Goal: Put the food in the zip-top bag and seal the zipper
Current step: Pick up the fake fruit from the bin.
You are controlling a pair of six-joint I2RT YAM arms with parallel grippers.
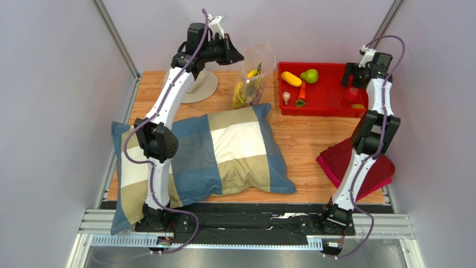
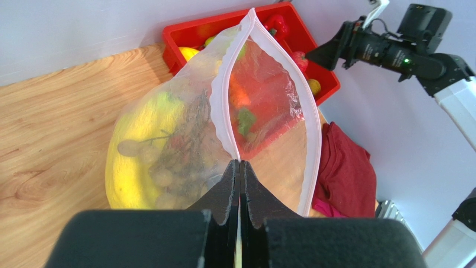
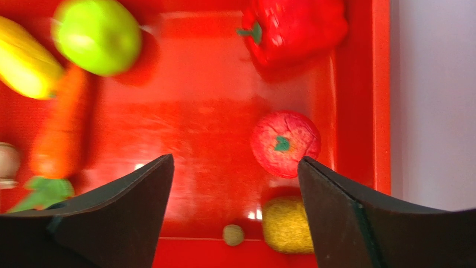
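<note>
The clear zip-top bag (image 1: 254, 75) stands upright at the back of the table, its mouth open. It holds yellow bananas (image 2: 131, 162) and a tan bunch (image 2: 167, 167). My left gripper (image 1: 237, 56) is shut on the bag's pinkish zipper strip (image 2: 223, 111) at one end of the mouth (image 2: 240, 163). My right gripper (image 3: 234, 162) is open and empty above the red tray (image 1: 324, 103). Under it lie a red apple (image 3: 285, 142), a red pepper (image 3: 296, 25), a yellow piece (image 3: 288, 223), a carrot (image 3: 58, 134), a green fruit (image 3: 98, 36) and a yellow squash (image 3: 25, 64).
A checked pillow (image 1: 223, 151) covers the table's middle and left. A beige hat (image 1: 201, 86) lies behind my left arm. A dark red cloth (image 1: 357, 167) lies at the near right. A small pale bulb (image 1: 286, 97) sits in the tray's left part.
</note>
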